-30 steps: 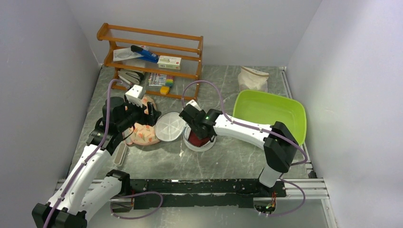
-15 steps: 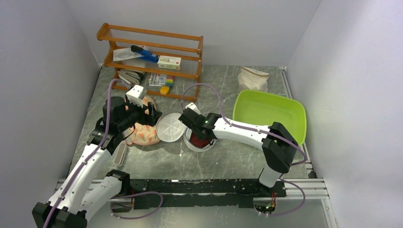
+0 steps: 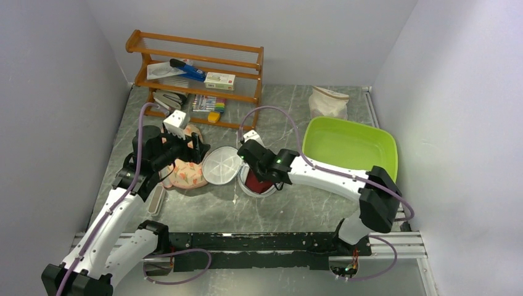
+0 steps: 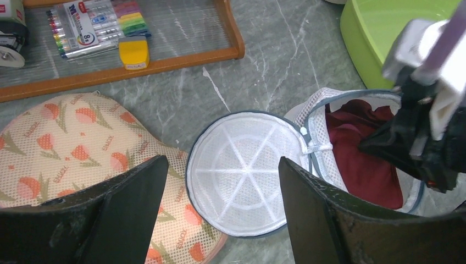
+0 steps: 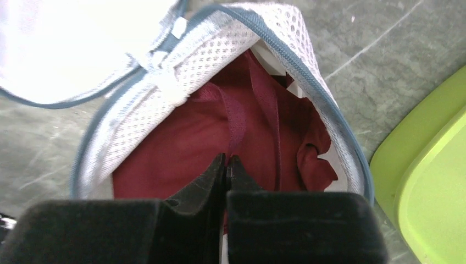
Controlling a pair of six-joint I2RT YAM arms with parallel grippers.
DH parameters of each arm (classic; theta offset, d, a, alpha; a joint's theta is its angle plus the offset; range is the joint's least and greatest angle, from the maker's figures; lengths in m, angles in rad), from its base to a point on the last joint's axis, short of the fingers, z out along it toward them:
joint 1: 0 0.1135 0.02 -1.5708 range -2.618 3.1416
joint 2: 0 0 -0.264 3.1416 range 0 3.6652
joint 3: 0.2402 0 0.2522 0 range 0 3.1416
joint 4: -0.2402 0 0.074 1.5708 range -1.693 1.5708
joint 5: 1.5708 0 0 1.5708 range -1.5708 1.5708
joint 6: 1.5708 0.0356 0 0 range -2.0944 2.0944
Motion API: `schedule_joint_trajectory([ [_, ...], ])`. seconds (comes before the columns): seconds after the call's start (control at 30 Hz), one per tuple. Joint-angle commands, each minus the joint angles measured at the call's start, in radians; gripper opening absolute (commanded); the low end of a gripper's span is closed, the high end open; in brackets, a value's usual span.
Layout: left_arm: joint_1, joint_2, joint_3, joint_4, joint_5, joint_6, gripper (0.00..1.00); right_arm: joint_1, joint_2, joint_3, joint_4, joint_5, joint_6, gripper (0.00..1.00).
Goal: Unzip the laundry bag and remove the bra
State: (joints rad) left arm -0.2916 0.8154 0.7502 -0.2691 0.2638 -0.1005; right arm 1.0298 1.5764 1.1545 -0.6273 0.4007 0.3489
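The white mesh laundry bag (image 3: 266, 190) lies open mid-table, its lid (image 3: 221, 165) flipped flat to the left. The maroon bra (image 3: 251, 181) sits in the bag's right half. My right gripper (image 3: 250, 174) reaches into that half. In the right wrist view it (image 5: 228, 158) is shut on a bra strap (image 5: 236, 115), with the bra (image 5: 165, 165) inside the zipper rim (image 5: 324, 104). My left gripper (image 3: 196, 150) is open and empty. In the left wrist view it (image 4: 222, 160) hovers above the lid (image 4: 247, 170), with the bra (image 4: 357, 165) at the right.
A peach floral padded item (image 3: 185, 174) lies left of the lid, also in the left wrist view (image 4: 71, 143). A wooden rack (image 3: 197, 74) with markers (image 4: 93, 22) stands at the back left. A green tub (image 3: 351, 145) and a cream sack (image 3: 329, 100) are at the right.
My right arm's elbow has swung to the right and its gripper has shifted slightly to the right over the bag. The left arm has not moved.
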Motion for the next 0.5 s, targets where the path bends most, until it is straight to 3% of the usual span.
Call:
schedule_joint_trajectory([
  [0.0, -0.006, -0.006, -0.011, 0.049, 0.052, 0.018, 0.86, 0.007, -0.084, -0.004, 0.062, -0.025, 0.006, 0.0],
  [0.47, -0.018, 0.022, -0.012, 0.056, 0.113, 0.034, 0.87, 0.008, -0.244, -0.008, 0.116, -0.017, 0.004, 0.0],
])
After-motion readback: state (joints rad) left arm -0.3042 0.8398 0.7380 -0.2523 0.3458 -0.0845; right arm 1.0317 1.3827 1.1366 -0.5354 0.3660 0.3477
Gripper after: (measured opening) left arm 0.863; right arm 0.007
